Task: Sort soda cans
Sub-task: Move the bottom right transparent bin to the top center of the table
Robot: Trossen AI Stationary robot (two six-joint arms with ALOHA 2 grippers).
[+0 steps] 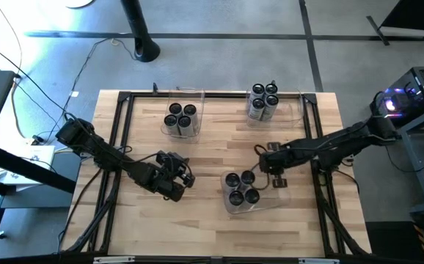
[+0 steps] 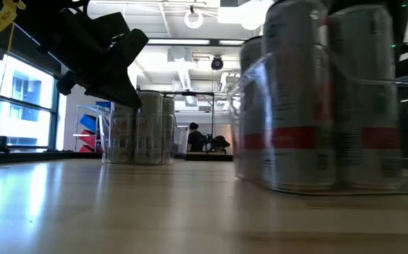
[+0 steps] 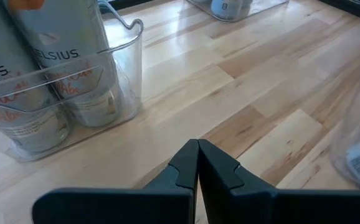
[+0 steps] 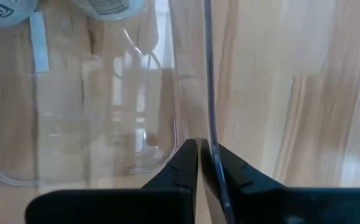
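Grey soda cans stand upright in three clear plastic bins: one group in the far-left bin, one in the far-right bin, and one in the near bin, which looms large in the low view. My right gripper is at the near bin's right side, shut on its wall. My left gripper hovers shut over bare table left of the near bin, touching nothing; its wrist view shows the shut fingers with the far-left bin's cans ahead. My right gripper pinches the near bin's clear wall at its top rim, one finger inside the bin and one outside. The fingers come from above, slanting in from the table's right. The bin's bottom rests on the table, with its cans upright inside.
A black frame runs along the table's edges. Bare wood lies between the three bins and along the near edge. Cables and equipment stand beside the table on both sides. A person sits far back in the room.
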